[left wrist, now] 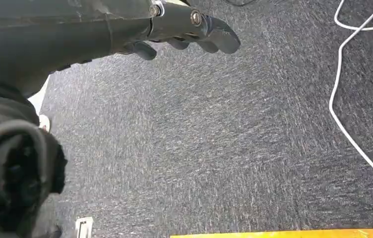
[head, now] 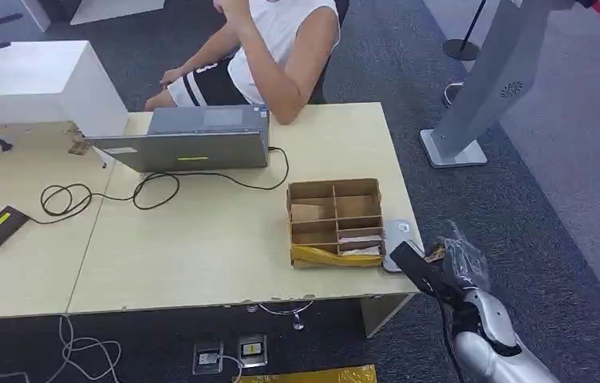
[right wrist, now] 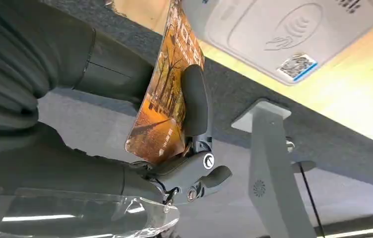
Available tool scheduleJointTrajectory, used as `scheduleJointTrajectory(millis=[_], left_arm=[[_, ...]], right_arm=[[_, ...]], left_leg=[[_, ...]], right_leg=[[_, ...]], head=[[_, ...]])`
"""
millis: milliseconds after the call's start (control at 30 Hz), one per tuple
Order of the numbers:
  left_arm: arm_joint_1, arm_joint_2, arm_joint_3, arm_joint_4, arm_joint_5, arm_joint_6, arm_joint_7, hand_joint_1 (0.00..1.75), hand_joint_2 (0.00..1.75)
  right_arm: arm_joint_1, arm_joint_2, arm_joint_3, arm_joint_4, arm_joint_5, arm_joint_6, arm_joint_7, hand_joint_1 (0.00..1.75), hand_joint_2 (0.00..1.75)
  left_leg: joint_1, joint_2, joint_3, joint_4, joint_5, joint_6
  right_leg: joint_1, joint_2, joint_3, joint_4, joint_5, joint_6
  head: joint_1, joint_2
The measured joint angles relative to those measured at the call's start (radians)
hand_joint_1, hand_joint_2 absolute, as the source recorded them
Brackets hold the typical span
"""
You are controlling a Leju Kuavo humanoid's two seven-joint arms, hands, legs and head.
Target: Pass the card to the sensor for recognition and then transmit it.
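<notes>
My right hand (head: pixel 434 270) hovers just off the table's right front corner and pinches an orange picture card (right wrist: pixel 166 101) between thumb and fingers (right wrist: pixel 194 99). The card stands on edge, its end close to the white card sensor (right wrist: pixel 283 34). That sensor (head: pixel 400 238) lies flat on the table's right edge, next to a cardboard divider box (head: pixel 335 222), and my hand is just in front of it. My left hand (left wrist: pixel 189 29) hangs over grey carpet, fingers loosely stretched, holding nothing.
A person in a white top sits behind the table (head: pixel 201 247), by a grey laptop (head: pixel 193 142) with a black cable. A grey stand's base (head: pixel 454 149) is on the carpet to the right. White cables (left wrist: pixel 353 99) lie on the floor.
</notes>
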Motion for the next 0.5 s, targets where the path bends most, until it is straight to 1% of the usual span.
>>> scheduleJointTrajectory(millis=[500], left_arm=[[0.0,-0.001,0.0,0.0,0.0,0.0,0.0,0.0,0.0]], right_arm=[[-0.054,0.044,0.013,0.031,0.0,0.008,-0.025,1.75,1.75]], left_leg=[[0.0,0.0,0.0,0.0,0.0,0.0]], right_leg=[[0.0,0.0,0.0,0.0,0.0,0.0]], head=[[0.0,0.0]])
